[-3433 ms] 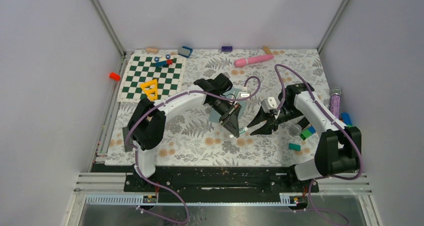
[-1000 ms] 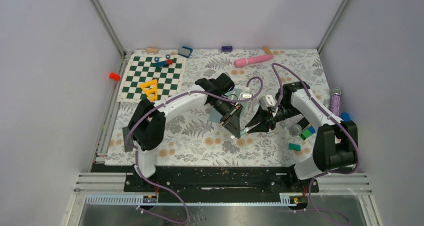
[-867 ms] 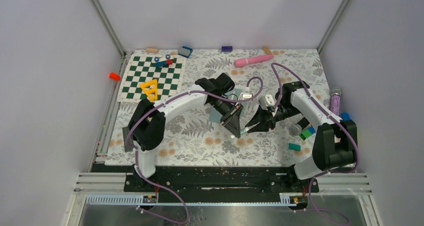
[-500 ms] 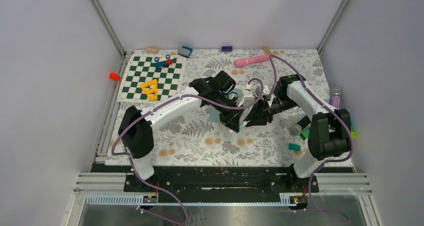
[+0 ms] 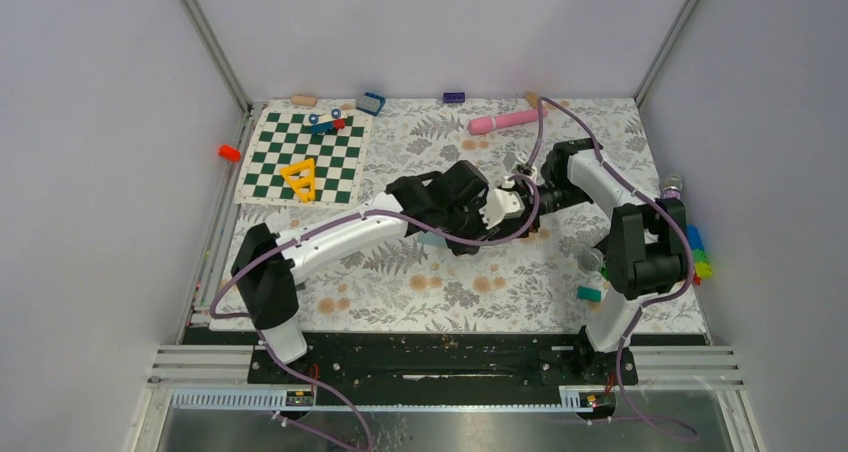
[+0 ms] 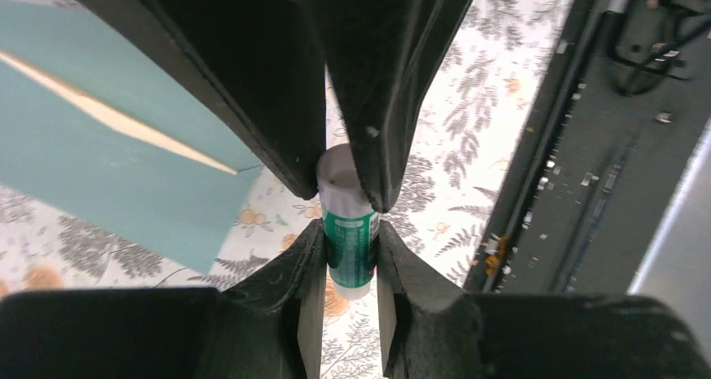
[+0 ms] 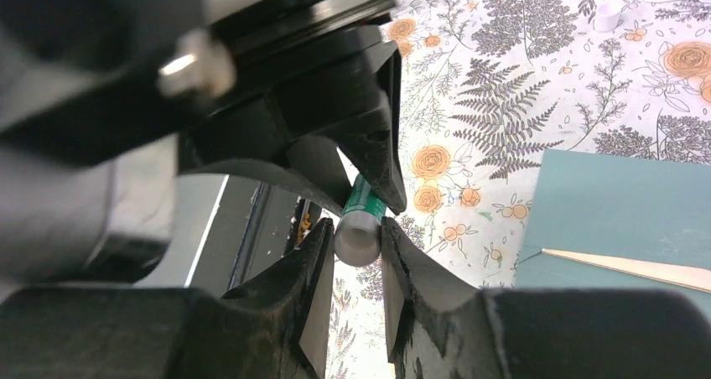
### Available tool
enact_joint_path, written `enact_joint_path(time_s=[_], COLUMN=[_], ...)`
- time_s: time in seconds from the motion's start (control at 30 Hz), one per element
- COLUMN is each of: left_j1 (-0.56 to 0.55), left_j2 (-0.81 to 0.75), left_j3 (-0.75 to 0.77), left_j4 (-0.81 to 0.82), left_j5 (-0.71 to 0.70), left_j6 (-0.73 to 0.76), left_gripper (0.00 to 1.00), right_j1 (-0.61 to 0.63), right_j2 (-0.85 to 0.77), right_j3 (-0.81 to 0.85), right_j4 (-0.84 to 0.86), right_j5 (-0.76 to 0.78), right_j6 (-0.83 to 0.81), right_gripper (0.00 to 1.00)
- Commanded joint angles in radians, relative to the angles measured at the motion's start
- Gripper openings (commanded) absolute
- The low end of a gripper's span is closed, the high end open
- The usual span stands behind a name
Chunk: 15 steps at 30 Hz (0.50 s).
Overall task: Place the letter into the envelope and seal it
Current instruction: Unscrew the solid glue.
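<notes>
Teal paper of the envelope [image 6: 109, 178] lies flat on the floral cloth [image 6: 490, 94], just to one side of both grippers. We see only part of it, so we can't tell its long axis. A thin cream sliver of the letter [image 6: 109, 115] shows against the teal, the rest hidden. In the left wrist view the sliver runs diagonally, upper left to lower right, narrowing to a point nearest the grippers. The left gripper [image 6: 348, 257] is clamped narrow on the green body of a glue stick [image 6: 348, 220] & the right gripper [image 7: 356, 245] pinches its white end. The stick's long axis runs straight from one gripper to the other, above the cloth.
</notes>
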Motion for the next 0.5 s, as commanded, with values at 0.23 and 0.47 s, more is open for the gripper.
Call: enact_joint_path(time_s=[0.23, 0.47], left_j1=[-0.044, 0.075], left_j2=[-0.009, -0.050], left_j3=[-0.029, -0.039], left_j4=[0.170, 0.145], left_j5=[-0.184, 0.240], left_j6=[-0.008, -0.044], left_gripper=[0.00, 0.00], right_j1=[0.005, -0.131], right_j2=[0.007, -0.033], right_j3=[0.073, 0.112], right_j4=[-0.196, -0.193], right_j5=[-0.131, -0.114], right_j6=[0.091, 0.209], right_gripper=[0.74, 1.00])
